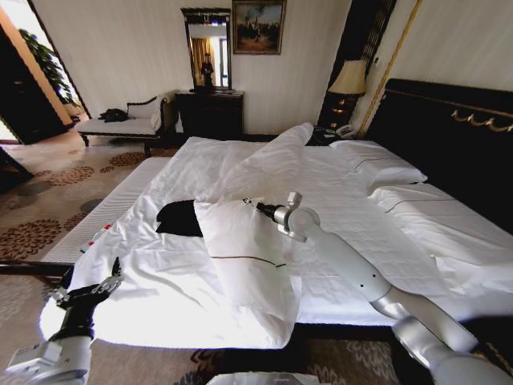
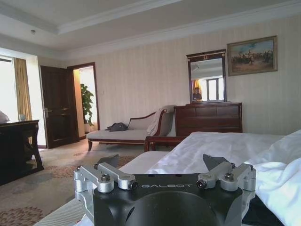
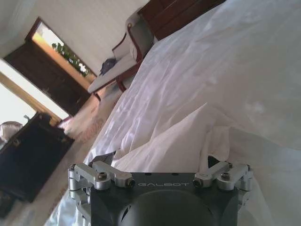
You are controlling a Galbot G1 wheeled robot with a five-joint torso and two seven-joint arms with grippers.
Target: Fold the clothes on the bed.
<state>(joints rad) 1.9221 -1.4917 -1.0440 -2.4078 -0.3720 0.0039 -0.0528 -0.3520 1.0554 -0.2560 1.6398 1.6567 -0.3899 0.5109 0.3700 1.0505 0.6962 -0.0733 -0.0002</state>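
Evidently unfolded yet, the black soft-fabric T-shirt lies half-buried under a white pillow at the right gripper's nine o'clock, its jaws spread and empty, like the left gripper's.

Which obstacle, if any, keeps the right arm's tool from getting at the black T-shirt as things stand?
Probably not reachable yet: the black T-shirt lies mostly under a white pillow, and the right tool sits open above that pillow, which blocks the way.

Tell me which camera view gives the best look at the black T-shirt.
The head view: the black T-shirt lies on the bed, partly covered by a white pillow, near the right gripper. The left wrist view catches a dark sliver at its edge that may be it; the right wrist view does not settle it.
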